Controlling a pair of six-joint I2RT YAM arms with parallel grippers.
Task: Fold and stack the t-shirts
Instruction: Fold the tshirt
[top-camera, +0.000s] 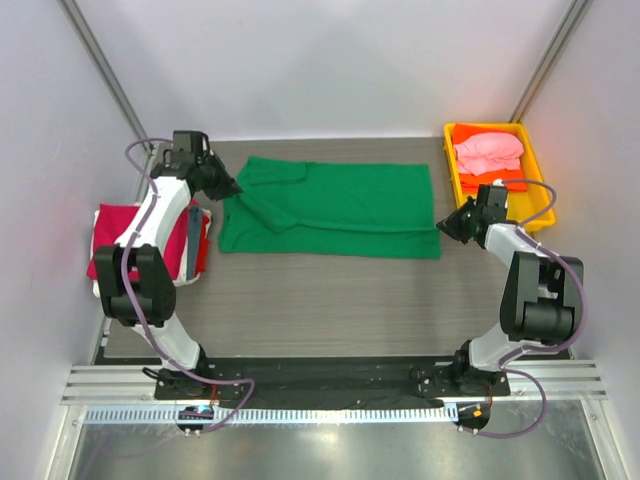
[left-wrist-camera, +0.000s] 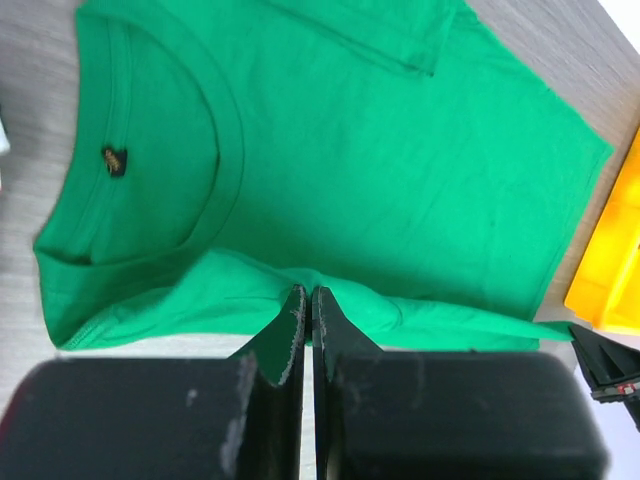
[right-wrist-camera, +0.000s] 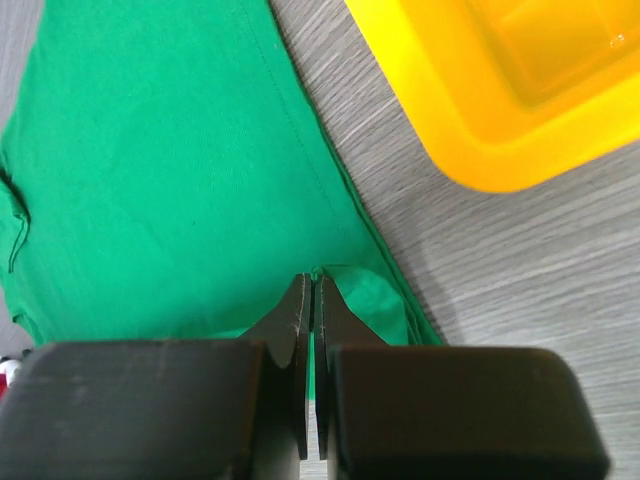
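Observation:
The bright green t-shirt lies spread on the table, collar to the left, hem to the right. My left gripper is shut on a pinch of its cloth by the collar end; the left wrist view shows the fold raised between the jaws. My right gripper is shut on the shirt's hem corner, seen in the right wrist view. A folded crimson shirt lies at the left edge. Pink and orange shirts lie in the tray.
The yellow plastic tray stands at the back right, close to my right gripper; its corner fills the top of the right wrist view. Grey wood-grain table lies in front of the shirt. Walls close in on both sides.

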